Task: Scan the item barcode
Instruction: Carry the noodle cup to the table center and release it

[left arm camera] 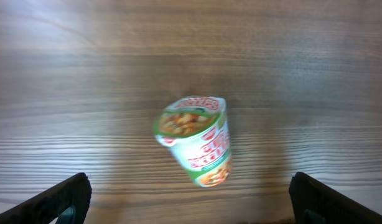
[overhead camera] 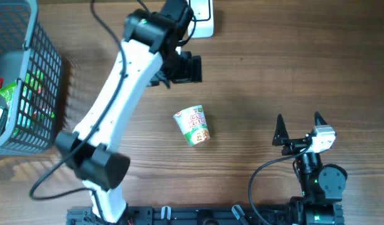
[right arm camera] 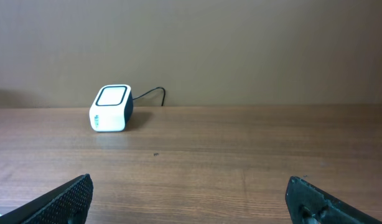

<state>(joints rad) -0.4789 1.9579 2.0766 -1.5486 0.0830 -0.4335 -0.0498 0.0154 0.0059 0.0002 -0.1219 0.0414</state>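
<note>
Wood-grain table point(overhead camera: 254, 75), and the only thing lying loose on it is the cup noodle point(left arm camera: 197, 140), tipped on its side with the lid end tilted up toward the wrist camera. The left gripper point(left arm camera: 191, 202) hangs above it with its fingers spread wide and nothing between them. The cup lies under and a bit ahead of that gap, clear of both fingers. The right gripper point(overhead camera: 299, 128) is parked off to the cup's other side, well apart from it, also fully spread and empty. Ahead and off to the left of the right gripper, near the far edge, is the white scanner point(right arm camera: 111, 108) with its cable; from above it sits just beyond the left arm's wrist. A grey basket point(overhead camera: 29, 81) with some packets in it sits out past the left arm's outer side. My read is that we're at the pickup stage, because nothing is being held and the scan itself hasn't happened. Next the left gripper would need to drop down, centre the cup between its fingers, squeeze across the body without crushing it, then bring it to the scanner window. I can't see a barcode anywhere on the visible side, so some turning may be needed.
</note>
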